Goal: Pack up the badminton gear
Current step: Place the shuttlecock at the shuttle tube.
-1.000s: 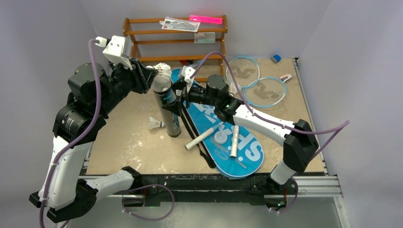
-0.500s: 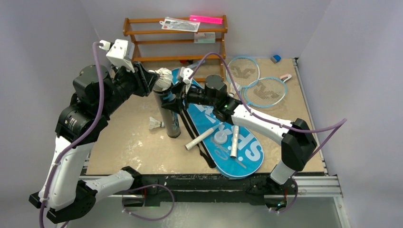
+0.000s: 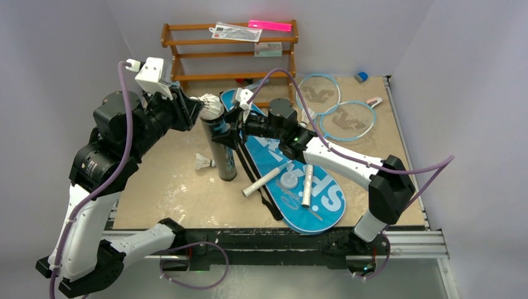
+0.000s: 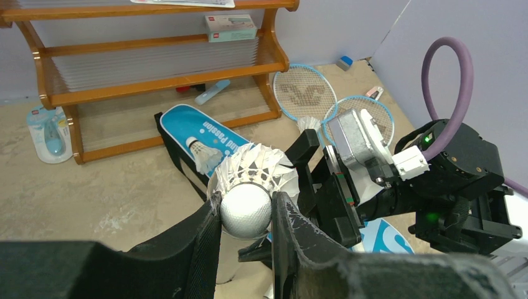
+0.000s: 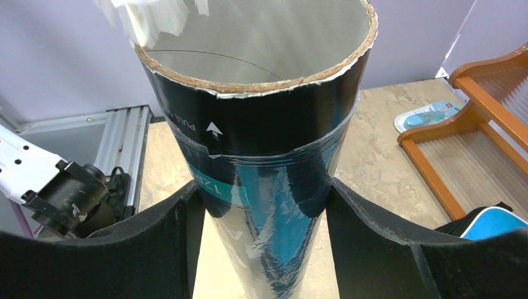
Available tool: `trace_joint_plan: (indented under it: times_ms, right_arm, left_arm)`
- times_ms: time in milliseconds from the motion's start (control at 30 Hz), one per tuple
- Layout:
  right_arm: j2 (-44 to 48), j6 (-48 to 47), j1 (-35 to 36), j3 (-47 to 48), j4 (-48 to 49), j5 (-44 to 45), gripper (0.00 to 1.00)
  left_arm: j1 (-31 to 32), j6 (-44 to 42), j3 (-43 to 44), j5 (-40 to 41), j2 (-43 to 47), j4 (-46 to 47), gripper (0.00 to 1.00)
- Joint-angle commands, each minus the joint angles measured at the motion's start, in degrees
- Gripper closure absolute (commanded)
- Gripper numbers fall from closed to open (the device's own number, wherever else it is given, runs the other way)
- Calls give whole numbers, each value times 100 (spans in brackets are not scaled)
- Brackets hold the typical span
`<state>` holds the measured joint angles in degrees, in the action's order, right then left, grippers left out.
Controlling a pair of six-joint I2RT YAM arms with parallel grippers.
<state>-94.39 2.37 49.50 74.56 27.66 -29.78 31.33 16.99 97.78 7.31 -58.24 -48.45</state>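
At the mouth of the upright black tube (image 5: 268, 143), our left gripper (image 4: 246, 208) is clamped on the cork of a shuttlecock (image 4: 258, 171). Its feathers look light and fragile, so we hold only the cork. The right gripper (image 5: 263, 190) clamps the stiff, glossy tube.

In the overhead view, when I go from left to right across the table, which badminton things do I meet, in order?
Loose shuttlecock → black tube → two rackets. The blue bag overlaps these, so I leave it out.
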Motion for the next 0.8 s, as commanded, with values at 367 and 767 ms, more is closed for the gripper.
trace_joint_plan:
  times_ms: [367, 767]
  right_arm:
    - [44, 18, 32, 351, 179, -218, 42]
    - [41, 12, 38, 389, 136, -248, 43]
  left_arm:
    - [30, 90, -83, 330, -12, 31, 100]
    - [28, 114, -32, 183, -143, 75, 100]
